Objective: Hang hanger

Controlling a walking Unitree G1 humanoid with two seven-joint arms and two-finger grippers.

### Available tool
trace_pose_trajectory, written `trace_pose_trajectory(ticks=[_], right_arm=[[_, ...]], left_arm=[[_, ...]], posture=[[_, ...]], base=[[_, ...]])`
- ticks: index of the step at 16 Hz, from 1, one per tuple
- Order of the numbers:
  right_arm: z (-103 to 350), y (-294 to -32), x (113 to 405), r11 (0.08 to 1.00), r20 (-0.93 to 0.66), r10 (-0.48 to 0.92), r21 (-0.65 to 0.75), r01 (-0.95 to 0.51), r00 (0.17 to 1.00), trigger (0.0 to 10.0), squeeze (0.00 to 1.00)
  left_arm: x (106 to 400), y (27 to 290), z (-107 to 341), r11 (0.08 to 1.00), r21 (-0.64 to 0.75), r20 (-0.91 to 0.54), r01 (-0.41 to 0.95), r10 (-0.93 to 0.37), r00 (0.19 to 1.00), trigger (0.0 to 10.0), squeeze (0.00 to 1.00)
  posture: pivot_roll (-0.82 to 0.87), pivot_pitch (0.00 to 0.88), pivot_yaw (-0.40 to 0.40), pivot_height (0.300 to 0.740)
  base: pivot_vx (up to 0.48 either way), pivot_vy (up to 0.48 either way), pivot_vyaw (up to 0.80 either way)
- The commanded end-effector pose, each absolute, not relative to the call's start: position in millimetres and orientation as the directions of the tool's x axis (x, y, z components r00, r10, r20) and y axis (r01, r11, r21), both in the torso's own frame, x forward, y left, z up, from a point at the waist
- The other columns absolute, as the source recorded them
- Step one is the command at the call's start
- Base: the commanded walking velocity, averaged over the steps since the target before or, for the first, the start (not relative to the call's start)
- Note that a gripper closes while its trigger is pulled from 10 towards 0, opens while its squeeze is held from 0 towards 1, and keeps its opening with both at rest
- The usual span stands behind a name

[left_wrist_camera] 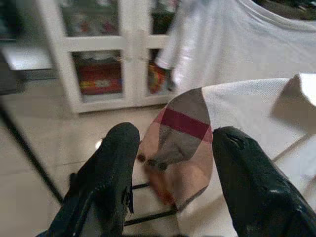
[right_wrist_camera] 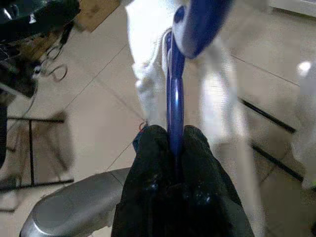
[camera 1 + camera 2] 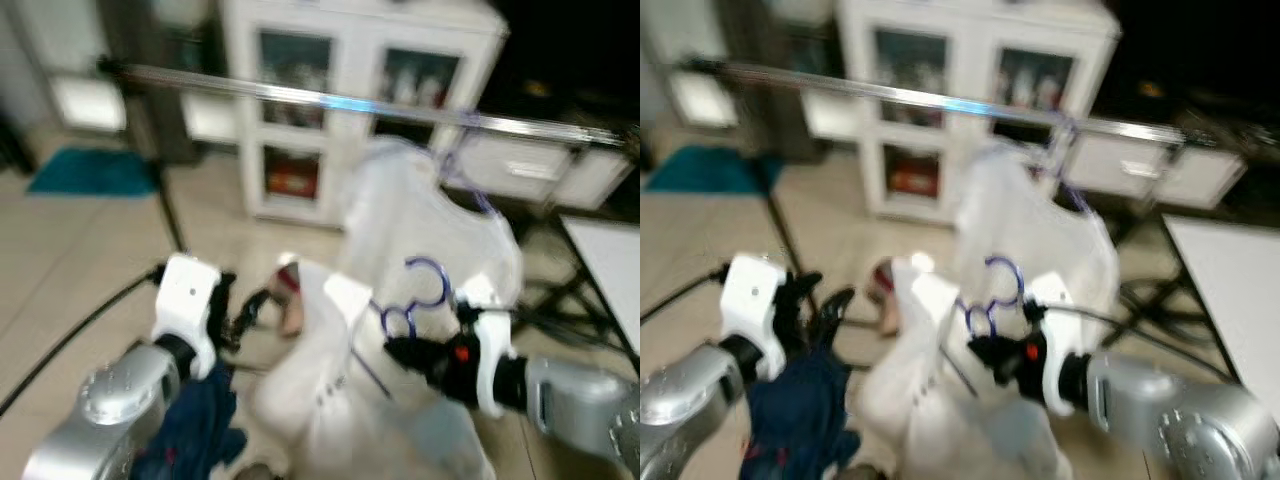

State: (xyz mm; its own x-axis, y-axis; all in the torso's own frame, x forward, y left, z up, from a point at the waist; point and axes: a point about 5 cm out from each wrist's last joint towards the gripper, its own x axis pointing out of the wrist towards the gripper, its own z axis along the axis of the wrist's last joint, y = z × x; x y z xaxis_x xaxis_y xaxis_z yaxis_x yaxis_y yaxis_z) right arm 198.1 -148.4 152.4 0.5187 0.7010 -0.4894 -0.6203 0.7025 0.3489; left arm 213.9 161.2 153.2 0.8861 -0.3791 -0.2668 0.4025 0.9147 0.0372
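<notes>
My right gripper (image 3: 398,350) is shut on a blue hanger (image 3: 425,290) that carries a white shirt (image 3: 320,385); the hanger's hook curls up just above the fingers. In the right wrist view the blue hanger (image 2: 174,98) runs straight out from between the closed fingers (image 2: 153,163). My left gripper (image 3: 245,315) is open, level with the shirt's plaid part (image 1: 180,143), which lies between its fingers (image 1: 106,173) untouched. A metal clothes rail (image 3: 330,100) crosses above, with another white shirt (image 3: 425,225) hanging from it on a blue hanger.
A white glass-door cabinet (image 3: 345,110) stands behind the rail. The rack's black leg (image 3: 170,215) slants down at left. Dark blue clothing (image 3: 195,420) lies below my left arm. A white table edge (image 3: 610,260) is at right. A teal mat (image 3: 90,170) lies far left.
</notes>
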Motion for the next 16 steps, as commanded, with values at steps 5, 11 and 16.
trace_pose_trajectory(ticks=[5,11,16], right_arm=[[142,-165,227,0.874,-0.45,0.472,0.122,-0.471,0.758,10.0,0.0],[138,-162,237,0.898,-0.358,0.418,0.021,-0.44,0.835,10.0,0.0],[149,-145,251,0.852,-0.313,0.503,0.023,-0.523,0.806,10.0,0.0]], left_arm=[[222,160,155,0.929,0.056,-0.214,0.366,-0.347,0.913,10.0,0.0],[225,152,153,0.929,0.055,-0.189,0.366,-0.35,0.917,10.0,0.0],[232,144,149,0.873,0.003,-0.184,0.488,-0.479,0.858,10.0,1.0]], posture=[[0.05,0.0,-0.084,0.74],[0.07,0.0,-0.081,0.74],[0.08,0.0,-0.072,0.74]], base=[[0.0,0.0,0.32],[0.0,-0.042,0.0],[0.0,0.0,0.0]])
